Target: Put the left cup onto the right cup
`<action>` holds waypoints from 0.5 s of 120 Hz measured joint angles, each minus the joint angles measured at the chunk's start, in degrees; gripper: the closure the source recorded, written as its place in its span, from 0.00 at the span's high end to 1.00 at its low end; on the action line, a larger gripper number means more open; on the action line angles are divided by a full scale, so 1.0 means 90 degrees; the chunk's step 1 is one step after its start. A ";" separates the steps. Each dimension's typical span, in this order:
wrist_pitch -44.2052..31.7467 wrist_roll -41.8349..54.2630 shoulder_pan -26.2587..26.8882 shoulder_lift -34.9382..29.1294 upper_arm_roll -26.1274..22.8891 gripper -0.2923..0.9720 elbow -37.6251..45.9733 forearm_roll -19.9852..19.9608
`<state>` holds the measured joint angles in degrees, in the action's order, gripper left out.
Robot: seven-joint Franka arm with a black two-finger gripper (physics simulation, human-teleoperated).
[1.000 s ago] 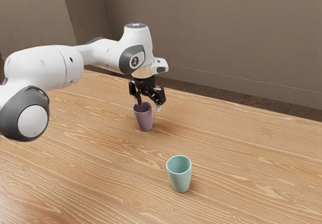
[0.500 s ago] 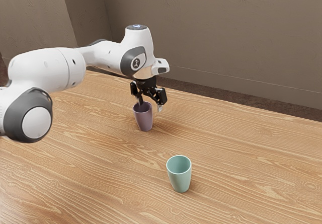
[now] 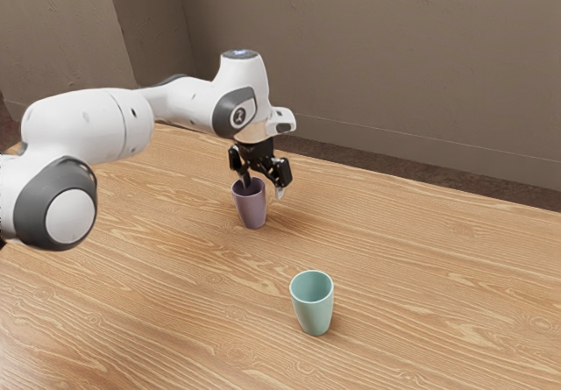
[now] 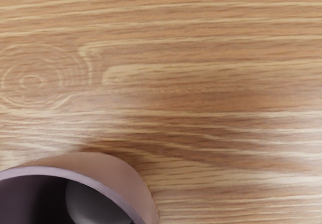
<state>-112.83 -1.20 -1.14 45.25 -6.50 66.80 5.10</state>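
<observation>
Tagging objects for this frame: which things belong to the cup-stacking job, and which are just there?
Job: purple cup, under the gripper; teal cup, standing apart, nearer the camera.
Not job: wooden table; grey wall.

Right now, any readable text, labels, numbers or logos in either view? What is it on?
No text can be read.
Small white mark on the grey joint cap of the arm: too small to read.
Purple cup, green cup, table: plain, no markings.
</observation>
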 joint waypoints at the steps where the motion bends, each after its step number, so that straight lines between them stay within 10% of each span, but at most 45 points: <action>1: -0.0001 0.0001 0.0000 0.0010 0.0000 0.77 -0.0009 -0.0001; 60: -0.0052 0.0059 0.0004 0.0340 0.0022 0.71 -0.0178 -0.0033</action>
<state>-113.30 -0.67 -1.10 48.32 -6.30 65.20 4.80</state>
